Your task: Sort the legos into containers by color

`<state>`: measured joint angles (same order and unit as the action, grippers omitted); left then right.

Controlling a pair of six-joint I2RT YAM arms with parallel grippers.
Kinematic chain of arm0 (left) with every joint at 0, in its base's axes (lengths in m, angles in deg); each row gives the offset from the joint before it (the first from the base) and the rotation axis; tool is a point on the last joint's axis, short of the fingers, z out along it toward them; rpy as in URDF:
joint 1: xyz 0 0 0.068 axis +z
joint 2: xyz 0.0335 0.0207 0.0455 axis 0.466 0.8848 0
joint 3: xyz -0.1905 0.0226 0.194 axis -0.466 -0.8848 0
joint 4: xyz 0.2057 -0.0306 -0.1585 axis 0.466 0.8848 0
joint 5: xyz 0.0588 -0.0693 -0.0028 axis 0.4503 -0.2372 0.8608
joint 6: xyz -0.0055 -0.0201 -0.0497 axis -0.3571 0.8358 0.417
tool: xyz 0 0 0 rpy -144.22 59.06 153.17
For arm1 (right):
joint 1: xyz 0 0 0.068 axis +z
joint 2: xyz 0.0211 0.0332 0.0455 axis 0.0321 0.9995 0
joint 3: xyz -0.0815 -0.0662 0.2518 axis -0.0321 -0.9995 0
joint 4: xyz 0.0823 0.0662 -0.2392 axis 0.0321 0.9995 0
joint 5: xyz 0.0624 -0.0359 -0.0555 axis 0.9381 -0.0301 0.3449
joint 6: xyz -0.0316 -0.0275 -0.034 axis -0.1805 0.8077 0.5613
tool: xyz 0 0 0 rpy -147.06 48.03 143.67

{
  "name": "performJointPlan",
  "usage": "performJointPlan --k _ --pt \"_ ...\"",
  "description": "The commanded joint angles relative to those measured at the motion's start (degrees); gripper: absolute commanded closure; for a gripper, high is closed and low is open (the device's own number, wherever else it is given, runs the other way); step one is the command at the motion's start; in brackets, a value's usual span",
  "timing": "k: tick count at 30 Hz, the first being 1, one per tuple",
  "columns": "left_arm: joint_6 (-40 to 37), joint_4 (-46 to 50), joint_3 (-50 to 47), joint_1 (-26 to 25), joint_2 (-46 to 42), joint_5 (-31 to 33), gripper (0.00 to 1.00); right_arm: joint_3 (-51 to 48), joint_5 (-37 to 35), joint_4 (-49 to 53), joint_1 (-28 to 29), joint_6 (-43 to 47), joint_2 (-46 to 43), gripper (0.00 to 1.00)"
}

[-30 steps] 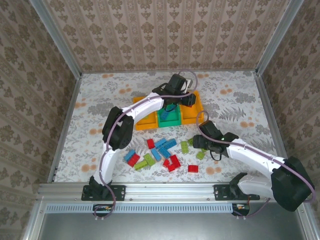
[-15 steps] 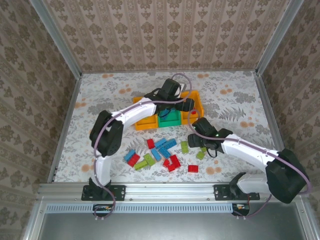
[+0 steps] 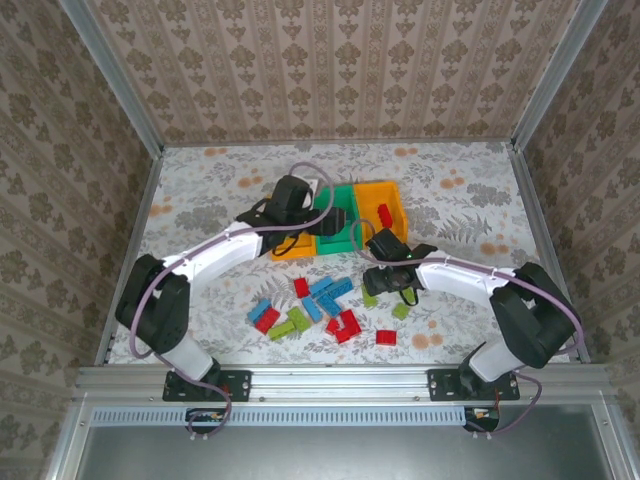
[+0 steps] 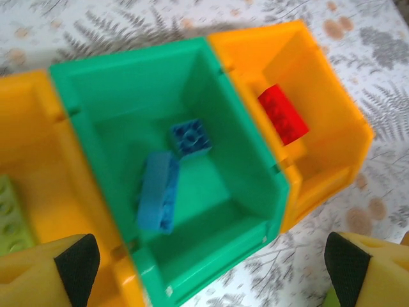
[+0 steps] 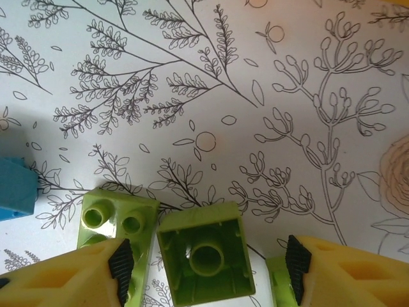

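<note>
The containers stand in a row: a green bin between a left orange bin and a right orange bin. Two blue legos lie in the green bin. One red lego is in the right orange bin, and a lime one in the left. My left gripper hangs open and empty over the green bin's near edge. My right gripper is open on the table, straddling an upside-down lime lego without touching it. A second lime lego lies by its left finger.
Loose red, blue and lime legos are scattered on the floral table in front of the bins. A blue brick lies left of the right gripper. Metal rails and patterned walls bound the table.
My left gripper has opened and drawn back leftward from over the right orange bin. My right gripper has moved down and left to the lime legos, and its jaws have narrowed somewhat.
</note>
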<state>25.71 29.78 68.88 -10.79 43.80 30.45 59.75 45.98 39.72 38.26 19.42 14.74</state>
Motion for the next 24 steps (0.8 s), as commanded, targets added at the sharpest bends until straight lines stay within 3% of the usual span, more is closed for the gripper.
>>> performJointPlan --k 1,7,16,19,24 --pt "1.6 -1.1 -3.3 1.2 -4.4 1.1 0.05 2.6 0.2 2.3 0.3 1.9 2.0 0.36" --pt "1.6 -0.5 -7.9 2.5 -9.3 2.3 0.05 4.5 -0.4 4.1 0.3 2.0 4.8 0.51" --pt "2.0 0.3 -12.3 3.8 -13.7 3.4 0.04 4.7 0.4 5.3 0.3 1.7 5.3 0.62" --pt "2.1 0.7 -13.5 4.1 -15.0 3.9 0.04 4.8 0.4 5.4 0.3 1.0 4.2 0.69" --pt "2.2 2.2 -15.7 4.7 -18.2 6.2 0.04 6.6 1.1 5.4 0.3 -0.8 -1.5 0.72"
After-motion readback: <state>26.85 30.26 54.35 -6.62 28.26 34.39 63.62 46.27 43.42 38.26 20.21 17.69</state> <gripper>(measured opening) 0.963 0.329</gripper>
